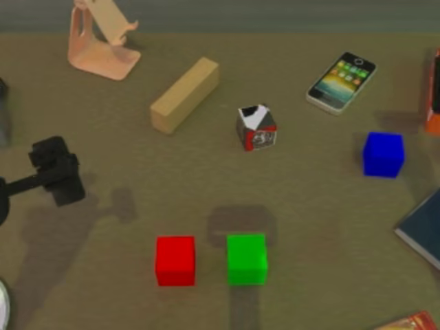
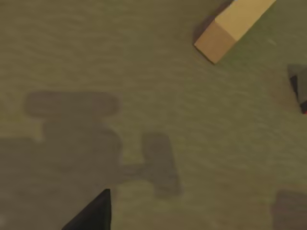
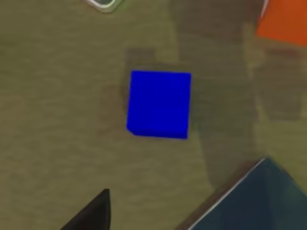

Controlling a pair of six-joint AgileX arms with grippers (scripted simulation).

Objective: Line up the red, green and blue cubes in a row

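Note:
The red cube (image 1: 175, 260) and the green cube (image 1: 247, 258) sit side by side near the table's front edge, a small gap between them. The blue cube (image 1: 383, 155) stands alone at the right, farther back; the right wrist view shows the blue cube (image 3: 158, 103) from above. My left gripper (image 1: 58, 172) hovers at the table's left, open and holding nothing, well away from the cubes. My right gripper (image 3: 153, 226) is outside the top view; one dark finger (image 3: 96, 213) shows over bare table short of the blue cube, open.
A tan wooden block (image 1: 184, 95), a patterned small box (image 1: 256, 127), a smartphone (image 1: 342, 82) and a pink phone stand (image 1: 103, 41) lie toward the back. A dark blue book (image 1: 423, 227) and an orange object (image 1: 433, 103) sit at the right edge.

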